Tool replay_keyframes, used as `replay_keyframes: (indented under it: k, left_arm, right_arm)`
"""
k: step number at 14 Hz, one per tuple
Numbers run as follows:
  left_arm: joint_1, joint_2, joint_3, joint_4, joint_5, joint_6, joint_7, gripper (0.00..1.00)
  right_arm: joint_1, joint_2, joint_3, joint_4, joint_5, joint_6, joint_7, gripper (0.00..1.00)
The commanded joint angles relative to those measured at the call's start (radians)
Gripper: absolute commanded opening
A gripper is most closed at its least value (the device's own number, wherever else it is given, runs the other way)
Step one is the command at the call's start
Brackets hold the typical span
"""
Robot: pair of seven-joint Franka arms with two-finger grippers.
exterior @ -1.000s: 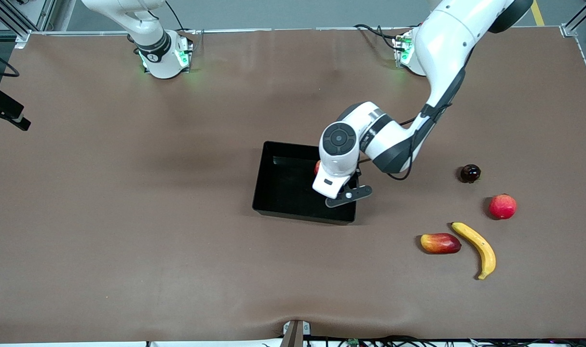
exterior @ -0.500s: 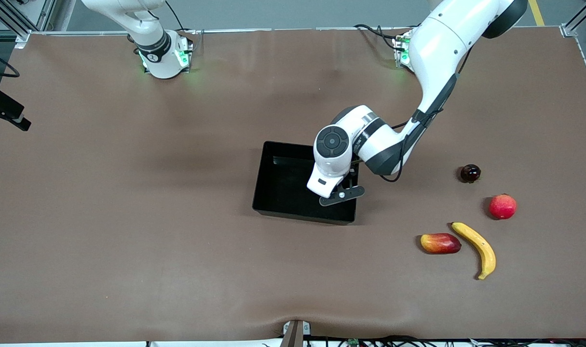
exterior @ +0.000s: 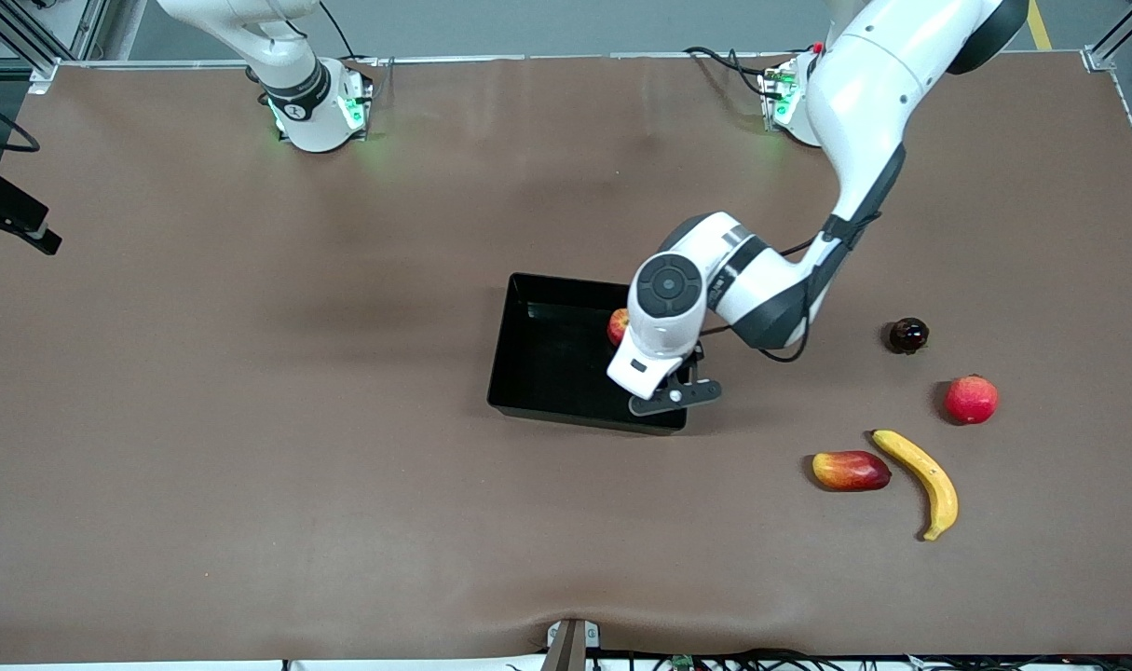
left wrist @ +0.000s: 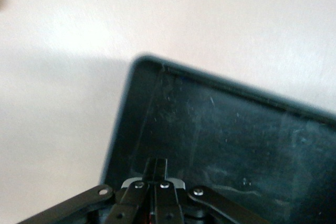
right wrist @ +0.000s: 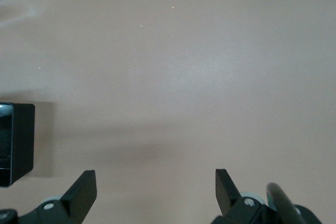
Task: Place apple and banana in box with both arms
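1. 2 arms were at the brown surface [exterior: 249, 419]; the right arm waited, raised near its base.
2. Right pincer [right wrist: 156, 192] hung over bare surface, its fingers spread wide apart and holding nothing.
3. Left pincer [exterior: 670, 387] hung over the box [exterior: 538, 368], above the corner nearest the front camera toward the left arm's end. Its fingers were shut.
4. Apple [exterior: 619, 326] lay inside the box, just off the middle toward the left arm's end, partly hidden by the left arm's wrist.
5. Banana [exterior: 921, 480] lay on the surface outside the box, toward the left arm's end and nearer the front camera than the box.
6. Oblong red-and-yellow fruit [exterior: 851, 471] lay just beside the banana.
7. Round pink-red fruit [exterior: 971, 399] and a small dark fruit [exterior: 908, 335] lay farther from the front camera than the banana, apart from each other.
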Motion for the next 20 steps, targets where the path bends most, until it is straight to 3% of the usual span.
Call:
replay_keyframes:
  k: [1, 4, 9, 12, 15, 16, 18, 20]
  left_arm:
    - [0.026, -0.058, 0.003, 0.011, -0.001, -0.02, 0.032, 0.0]
    - [0.16, -0.105, -0.001, 0.008, -0.01, -0.051, 0.09, 0.0]
    - [0.375, -0.067, 0.003, 0.006, 0.003, -0.039, 0.153, 0.02]
    - [0.467, -0.025, 0.006, 0.006, 0.046, 0.007, 0.175, 0.24]
    - [0.549, 0.027, 0.006, 0.006, 0.121, 0.079, 0.183, 0.62]
    - [0.566, 0.039, 0.006, 0.006, 0.123, 0.111, 0.183, 0.7]
    - [0.59, 0.084, 0.027, 0.008, 0.12, 0.18, 0.183, 0.82]
    - [0.586, 0.118, 0.086, 0.006, 0.12, 0.272, 0.181, 0.85]
  right_arm:
    - [-0.014, 0.015, 0.007, 0.028, 0.005, -0.016, -0.011, 1.0]
    - [-0.014, 0.015, 0.007, 0.028, 0.005, -0.016, -0.009, 1.0]
    - [-0.014, 0.015, 0.007, 0.028, 0.005, -0.016, -0.009, 1.0]
    - [-0.014, 0.015, 0.007, 0.028, 0.005, -0.016, -0.011, 1.0]
    - [-0.014, 0.015, 0.007, 0.028, 0.005, -0.016, -0.009, 1.0]
    - [-0.014, 0.016, 0.007, 0.028, 0.005, -0.016, -0.009, 1.0]
    - [-0.014, 0.016, 0.007, 0.028, 0.005, -0.018, -0.009, 1.0]
    - [-0.014, 0.016, 0.007, 0.028, 0.005, -0.018, -0.009, 1.0]
